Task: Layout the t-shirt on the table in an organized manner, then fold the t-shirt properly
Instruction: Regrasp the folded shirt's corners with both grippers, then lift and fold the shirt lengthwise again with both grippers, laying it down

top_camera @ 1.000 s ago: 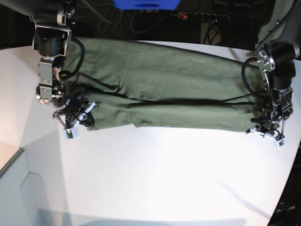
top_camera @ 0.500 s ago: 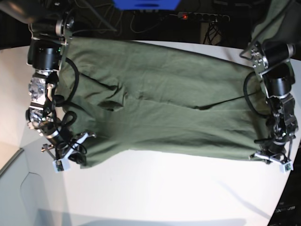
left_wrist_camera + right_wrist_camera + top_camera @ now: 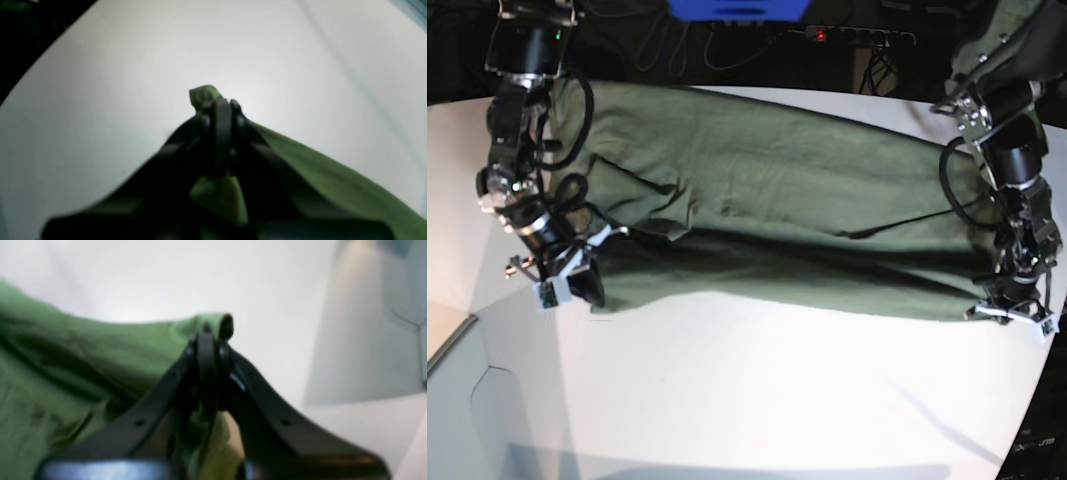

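The olive-green t-shirt [image 3: 767,200] lies stretched sideways across the white table [image 3: 777,400], with creases along its middle. My right gripper [image 3: 577,287] is on the base view's left, shut on the shirt's near corner. In the right wrist view the right gripper [image 3: 208,335] pinches a rolled fold of the t-shirt [image 3: 66,356]. My left gripper [image 3: 1015,312] is on the base view's right, shut on the opposite near corner. In the left wrist view the left gripper [image 3: 217,105] has a green tip of fabric poking past it, and the t-shirt [image 3: 333,180] trails off to the right.
A grey-white box corner [image 3: 457,400] sits at the table's front left and shows again as the box corner [image 3: 383,306]. A power strip [image 3: 857,36], cables and a blue object [image 3: 737,8] lie behind the table. The curved table edge [image 3: 1037,380] runs close to my left gripper.
Both grippers drew the shirt's near edge toward the front of the table, then came back a little. The shirt now spreads about as wide as a second ago.
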